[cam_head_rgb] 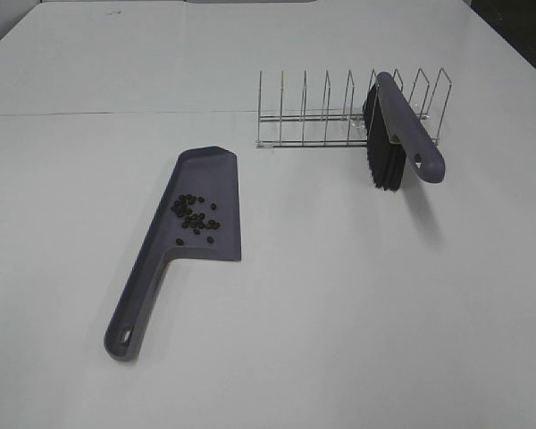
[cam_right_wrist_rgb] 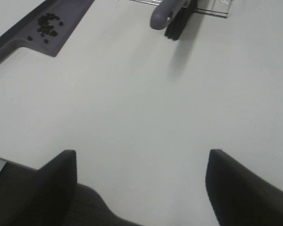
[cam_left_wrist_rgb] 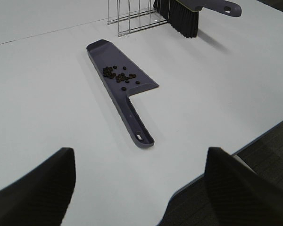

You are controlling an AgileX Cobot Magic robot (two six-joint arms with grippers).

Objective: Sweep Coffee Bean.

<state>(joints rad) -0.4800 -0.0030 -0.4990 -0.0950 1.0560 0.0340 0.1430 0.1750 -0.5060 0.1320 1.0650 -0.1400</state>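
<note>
The purple dustpan (cam_head_rgb: 221, 170) lies flat on the white table, left of centre, handle toward the front. The coffee beans (cam_head_rgb: 195, 214) sit in a loose cluster on its blade. The purple brush (cam_head_rgb: 409, 125) with black bristles leans in the wire rack (cam_head_rgb: 313, 116) at the back right. Neither gripper shows in the exterior high view. In the left wrist view my left gripper (cam_left_wrist_rgb: 140, 157) is open and empty, back from the dustpan (cam_left_wrist_rgb: 132, 117) and its beans (cam_left_wrist_rgb: 120, 75). My right gripper (cam_right_wrist_rgb: 141, 153) is open and empty, far from the brush (cam_right_wrist_rgb: 162, 16) and the beans (cam_right_wrist_rgb: 48, 26).
The rack's other slots hold nothing. The table's front edge (cam_left_wrist_rgb: 203, 176) runs close under my left gripper, with dark floor beyond it. The same edge (cam_right_wrist_rgb: 19, 165) shows in the right wrist view. A seam crosses the table behind the dustpan.
</note>
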